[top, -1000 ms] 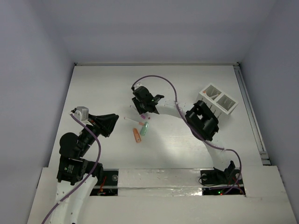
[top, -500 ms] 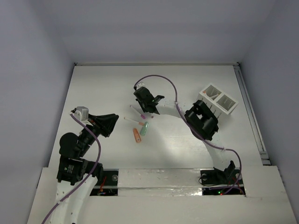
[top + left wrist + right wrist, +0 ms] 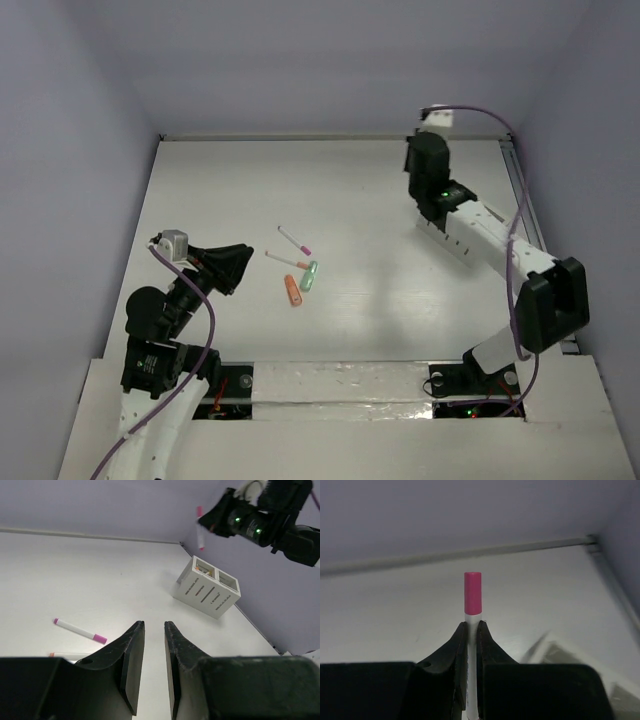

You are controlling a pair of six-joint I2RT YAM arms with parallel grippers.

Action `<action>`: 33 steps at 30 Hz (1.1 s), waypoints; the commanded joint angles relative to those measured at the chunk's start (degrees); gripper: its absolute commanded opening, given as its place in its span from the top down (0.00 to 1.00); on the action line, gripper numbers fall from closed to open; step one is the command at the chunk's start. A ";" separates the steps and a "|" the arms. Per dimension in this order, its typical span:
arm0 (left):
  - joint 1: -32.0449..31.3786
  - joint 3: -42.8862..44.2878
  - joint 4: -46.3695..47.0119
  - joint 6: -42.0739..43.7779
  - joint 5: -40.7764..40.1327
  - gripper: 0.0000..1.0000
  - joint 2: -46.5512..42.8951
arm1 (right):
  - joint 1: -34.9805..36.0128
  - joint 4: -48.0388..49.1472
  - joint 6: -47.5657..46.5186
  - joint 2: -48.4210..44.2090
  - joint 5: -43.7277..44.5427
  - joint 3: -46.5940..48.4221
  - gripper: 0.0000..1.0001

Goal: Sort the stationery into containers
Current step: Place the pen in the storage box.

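My right gripper point(image 3: 472, 625) is shut on a thin white pen with a pink cap point(image 3: 472, 600), which sticks up past the fingertips. Seen from the left wrist, that pen point(image 3: 200, 527) hangs in the air above and just behind the white two-compartment container point(image 3: 207, 586). In the top view the right gripper point(image 3: 418, 165) is at the back right, and its arm covers most of the container. On the table lie a pink-tipped pen point(image 3: 294, 239), an orange-tipped pen point(image 3: 285, 259), a mint marker point(image 3: 309, 275) and an orange marker point(image 3: 293, 290). My left gripper point(image 3: 154, 625) is open with a narrow gap and holds nothing.
A metal rail point(image 3: 535, 235) runs along the table's right edge beside the container. Grey walls close in the back and both sides. The left gripper point(image 3: 235, 265) hovers left of the loose pens.
The right arm has swung from above the loose pens in the middle to the back right over the container, its jaws now shut on a pink-capped pen. The left arm has not moved.
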 commanded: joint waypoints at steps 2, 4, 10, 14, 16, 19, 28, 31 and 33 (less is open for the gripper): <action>-0.27 1.45 2.65 0.16 0.66 0.80 -0.36 | -7.11 11.90 -0.69 -2.87 6.37 -5.66 1.00; -0.27 1.45 2.47 0.25 0.23 0.80 -0.79 | -8.44 14.34 -1.47 -2.87 8.04 -7.23 1.00; -0.27 1.54 2.47 0.43 0.40 0.80 -0.62 | -14.50 14.02 -2.79 -1.39 7.34 -7.07 1.00; -0.27 1.54 2.47 0.34 0.22 0.80 -0.71 | -15.65 15.85 -6.04 0.02 6.82 -8.47 1.00; -0.27 1.54 2.29 0.34 0.22 0.80 -0.71 | -15.65 15.77 -5.79 0.47 7.43 -9.70 1.00; -0.27 1.46 2.47 0.34 0.22 0.80 -0.89 | -16.17 18.47 -7.53 0.82 7.78 -12.33 1.00; -0.27 1.37 2.47 0.16 0.31 0.80 -0.89 | -16.18 18.23 -2.54 -3.30 7.34 -17.61 0.95; -0.27 1.45 2.65 0.25 0.57 0.80 -0.89 | -16.18 15.95 -0.26 -5.76 5.59 -17.52 0.69; -0.27 1.45 2.65 0.25 0.66 0.80 -0.71 | -16.18 15.77 -0.25 -7.08 3.75 -17.09 0.52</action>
